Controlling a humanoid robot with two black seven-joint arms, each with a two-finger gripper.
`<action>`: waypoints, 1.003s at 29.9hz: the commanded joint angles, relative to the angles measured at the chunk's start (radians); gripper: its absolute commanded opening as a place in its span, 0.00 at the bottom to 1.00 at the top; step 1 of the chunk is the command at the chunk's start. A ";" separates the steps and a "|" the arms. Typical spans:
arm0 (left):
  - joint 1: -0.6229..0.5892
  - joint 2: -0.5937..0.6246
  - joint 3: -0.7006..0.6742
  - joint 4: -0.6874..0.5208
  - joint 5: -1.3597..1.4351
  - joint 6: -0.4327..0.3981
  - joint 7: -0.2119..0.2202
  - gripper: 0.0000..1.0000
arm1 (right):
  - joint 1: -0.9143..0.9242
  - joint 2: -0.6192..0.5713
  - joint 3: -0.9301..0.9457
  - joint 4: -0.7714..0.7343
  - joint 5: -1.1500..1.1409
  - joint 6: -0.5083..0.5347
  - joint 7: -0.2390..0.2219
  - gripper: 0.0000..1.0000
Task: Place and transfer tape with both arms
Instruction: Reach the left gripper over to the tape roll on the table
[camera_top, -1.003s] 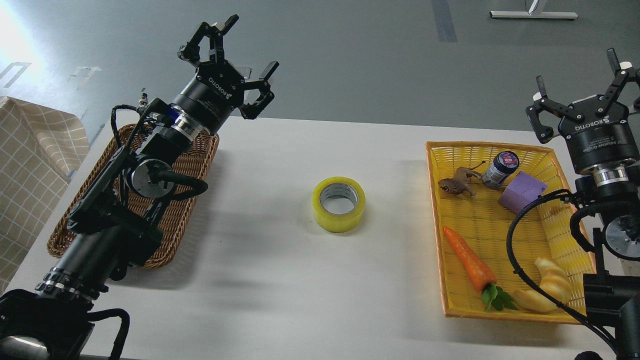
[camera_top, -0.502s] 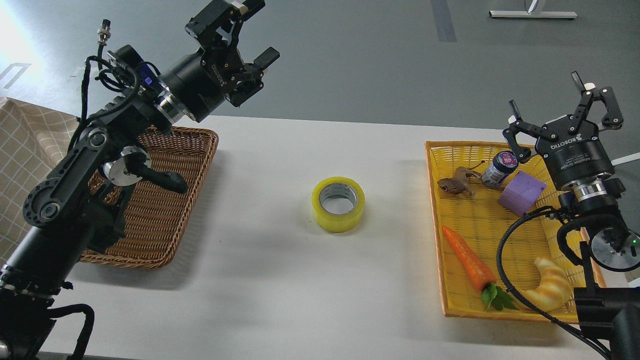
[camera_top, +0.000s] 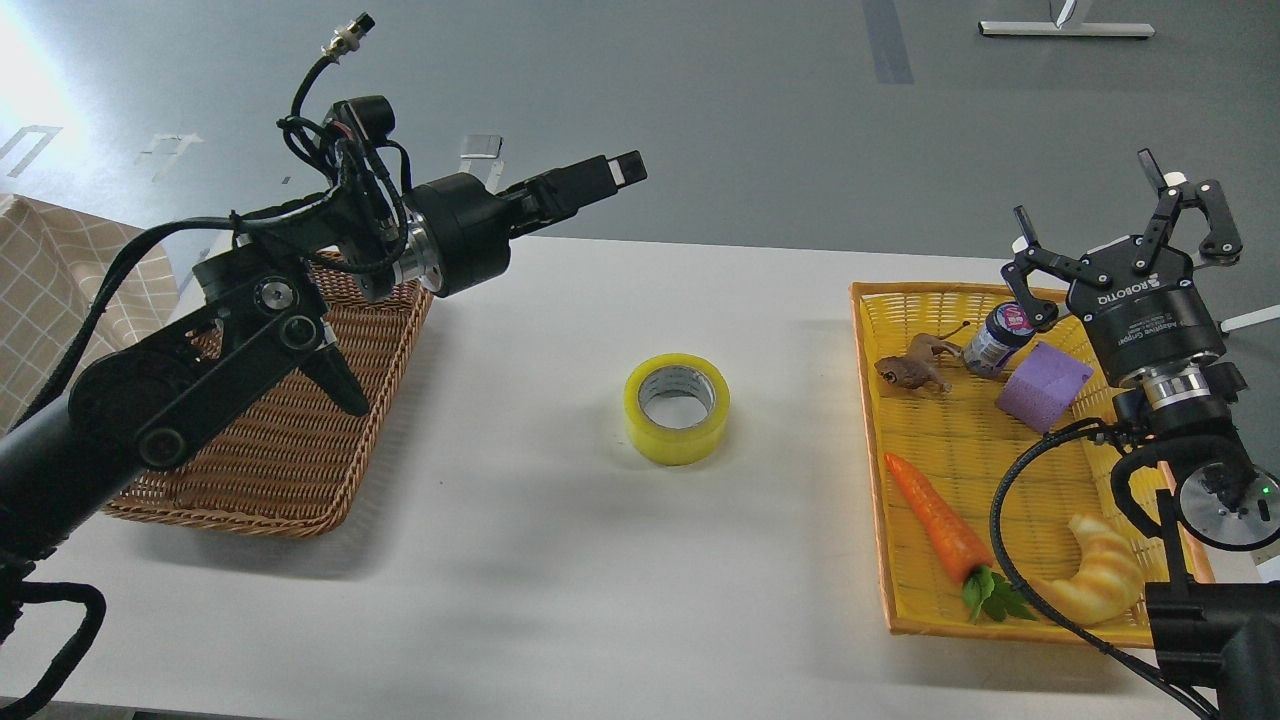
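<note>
Head view shows the wide roll of translucent yellow packing tape (camera_top: 677, 407) lying flat mid-surface, probably light, stiff and slick-walled, best pinched across rim and grey core, between the wicker basket (camera_top: 290, 420), left hand (camera_top: 585, 184) seen side-on, opening untellable, and empty, splayed right hand (camera_top: 1135, 235).

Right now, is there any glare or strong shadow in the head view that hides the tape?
Head view: glare whitens only the far left floor; the tape is sharp, evenly lit, with a soft shadow on the table.
</note>
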 joint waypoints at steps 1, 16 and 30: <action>-0.034 0.000 0.076 0.009 0.091 -0.003 -0.001 0.98 | -0.001 0.000 0.000 0.001 0.000 0.000 0.000 0.98; -0.317 -0.102 0.497 0.164 0.284 -0.010 0.077 0.98 | -0.002 0.003 0.002 0.028 0.000 0.000 0.003 0.98; -0.351 -0.322 0.605 0.400 0.278 -0.059 0.148 0.98 | -0.016 0.014 0.000 0.030 0.000 0.000 0.005 0.98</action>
